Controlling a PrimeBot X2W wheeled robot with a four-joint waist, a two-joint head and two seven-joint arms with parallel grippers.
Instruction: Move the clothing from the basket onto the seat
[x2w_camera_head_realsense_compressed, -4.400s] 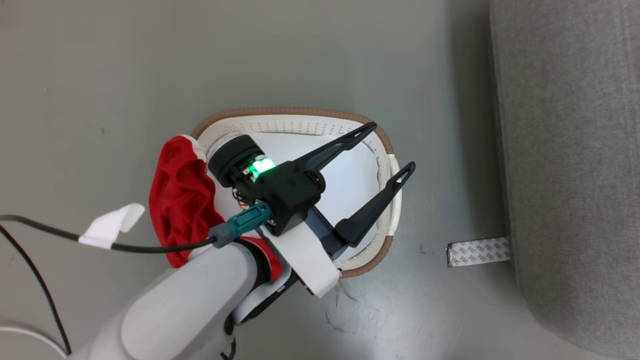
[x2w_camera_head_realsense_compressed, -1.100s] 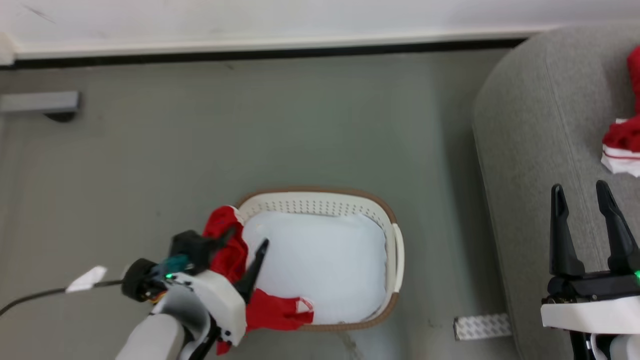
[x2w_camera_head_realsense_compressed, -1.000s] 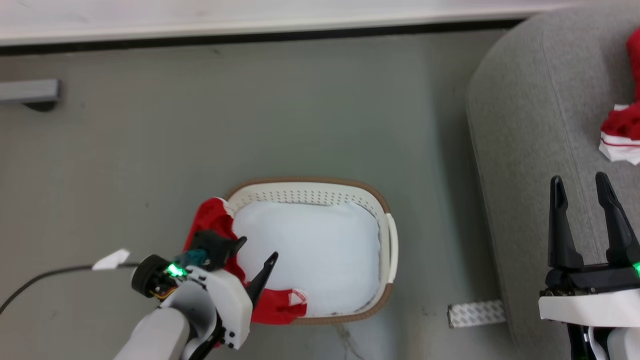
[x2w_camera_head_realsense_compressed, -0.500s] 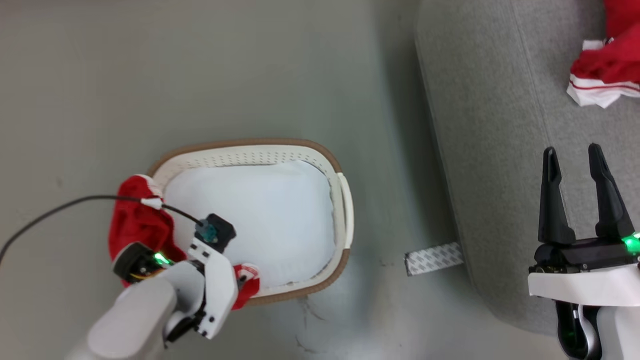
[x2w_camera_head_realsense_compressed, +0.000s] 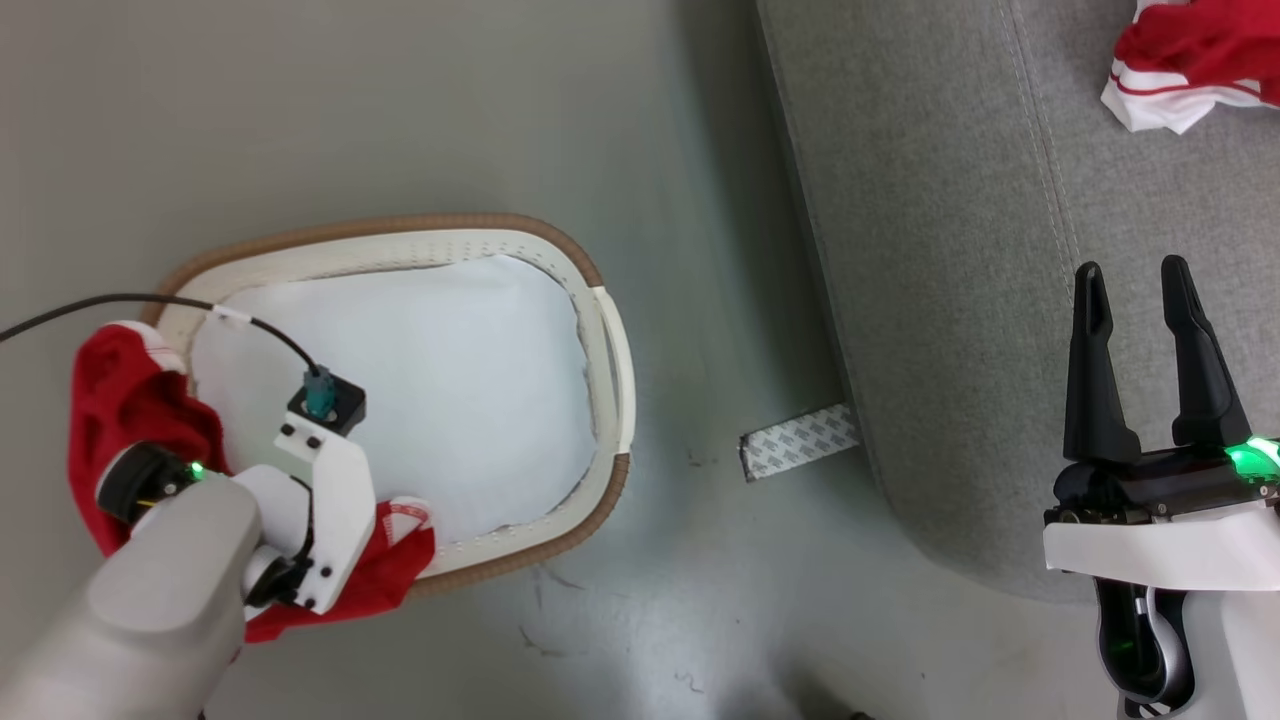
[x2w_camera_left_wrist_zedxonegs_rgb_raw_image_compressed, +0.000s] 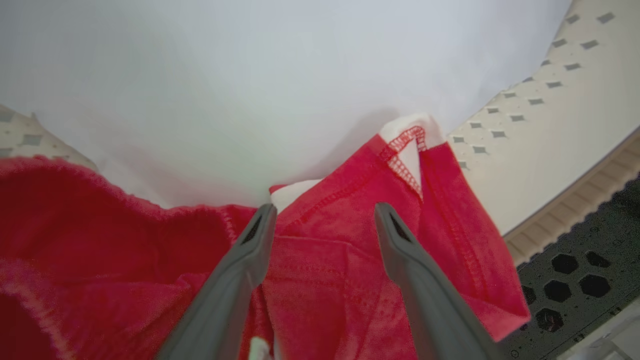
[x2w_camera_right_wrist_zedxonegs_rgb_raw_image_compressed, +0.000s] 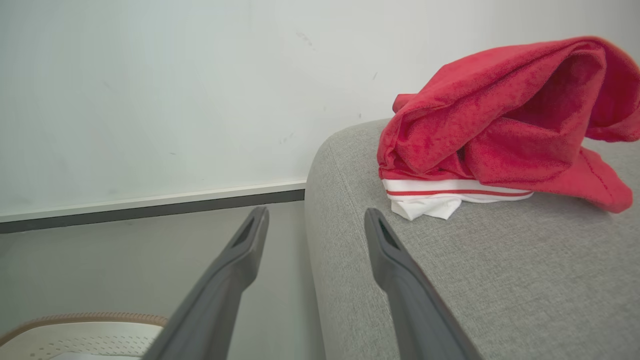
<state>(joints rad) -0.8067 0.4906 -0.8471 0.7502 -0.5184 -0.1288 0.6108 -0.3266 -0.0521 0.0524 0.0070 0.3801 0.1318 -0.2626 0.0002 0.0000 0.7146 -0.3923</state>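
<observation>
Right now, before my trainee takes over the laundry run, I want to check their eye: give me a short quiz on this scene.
1. True or false: the right gripper is open and empty.
2. The draped garment at the left gripper lies: A) in the right gripper, B) over the basket rim, C) on the seat.
3. What already lies on the seat?
Key: 1 true; 2 B; 3 a red-and-white bundle.

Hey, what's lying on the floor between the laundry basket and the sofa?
In the head view, mostly bare grey floor separates the basket from the sofa. One small patterned white strip lies there, reaching the sofa's edge.
</observation>
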